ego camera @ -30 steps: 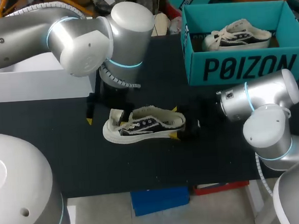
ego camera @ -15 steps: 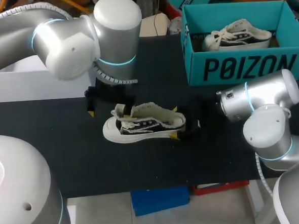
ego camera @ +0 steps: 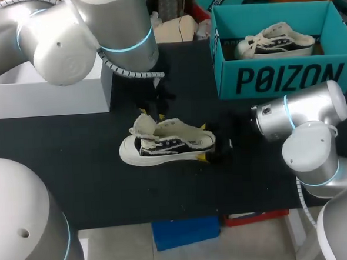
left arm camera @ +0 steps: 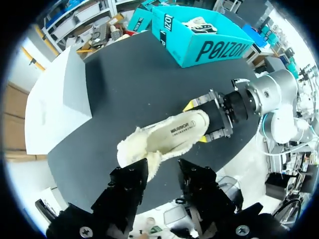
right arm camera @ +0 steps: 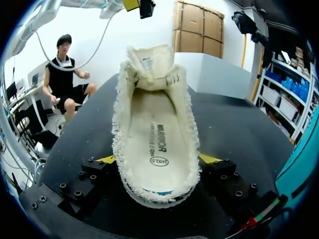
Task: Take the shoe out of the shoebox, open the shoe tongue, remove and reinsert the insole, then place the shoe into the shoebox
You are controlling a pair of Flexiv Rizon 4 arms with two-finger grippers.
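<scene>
A black-and-cream sneaker (ego camera: pixel 165 143) lies on the black table (ego camera: pixel 76 171), its tongue (ego camera: pixel 142 125) folded up toward the toe. The insole (right arm camera: pixel 155 137) shows inside. My right gripper (ego camera: pixel 202 142) is shut on the heel, a yellow tip on each side (right arm camera: pixel 107 159). My left gripper (ego camera: pixel 152 112) hangs above the tongue and apart from it. Its fingers (left arm camera: pixel 127 184) stand a narrow gap apart with nothing between them. The teal shoebox (ego camera: pixel 282 76) stands at the back right with a second sneaker (ego camera: pixel 274 39) inside.
A white box (ego camera: pixel 41 94) sits at the back left of the table. The left arm's big joints (ego camera: pixel 91 35) hang over the table behind the shoe. The right arm's elbow (ego camera: pixel 309 133) is at the right, just in front of the shoebox.
My left gripper has risen and shifted right, from beside the toe to above the tongue, and its fingers have narrowed. The tongue now stands a little higher. The right gripper has kept still on the heel.
</scene>
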